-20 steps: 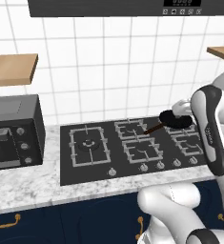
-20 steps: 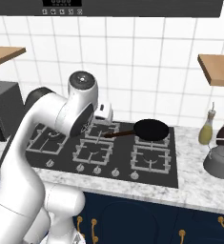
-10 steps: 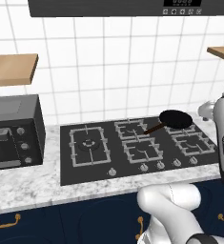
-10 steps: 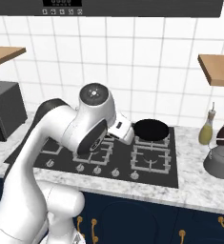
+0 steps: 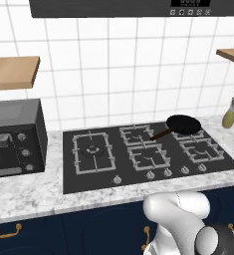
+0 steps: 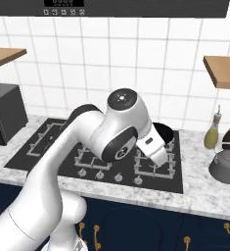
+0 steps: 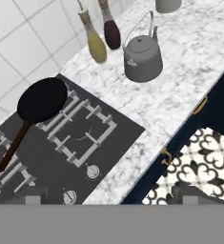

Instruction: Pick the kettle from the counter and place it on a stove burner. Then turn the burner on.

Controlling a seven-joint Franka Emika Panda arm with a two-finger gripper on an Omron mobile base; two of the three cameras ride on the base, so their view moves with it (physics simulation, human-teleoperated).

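Note:
The kettle (image 7: 143,59), squat and dark grey with a thin arched handle, stands upright on the speckled marble counter (image 7: 180,95), right of the cooktop, in the hand view. It also stands at the far right in the right base view (image 6: 227,166). My gripper (image 7: 111,198) hovers high over the cooktop's right front corner, well short of the kettle. Its fingertips (image 7: 187,193) are spread wide with nothing between them. The largest burner (image 5: 92,151) lies bare at the cooktop's left end.
A black frying pan (image 5: 183,124) with a brown handle sits on the back right grate. Two bottles (image 7: 95,45) (image 7: 111,31) stand just behind the kettle by the tiled wall. Burner knobs (image 5: 117,180) line the cooktop's front edge. A toaster oven (image 5: 14,137) stands at far left.
The arm has swung right, away from above the pan, and has nearly left the left base view. The pan and kettle have not moved.

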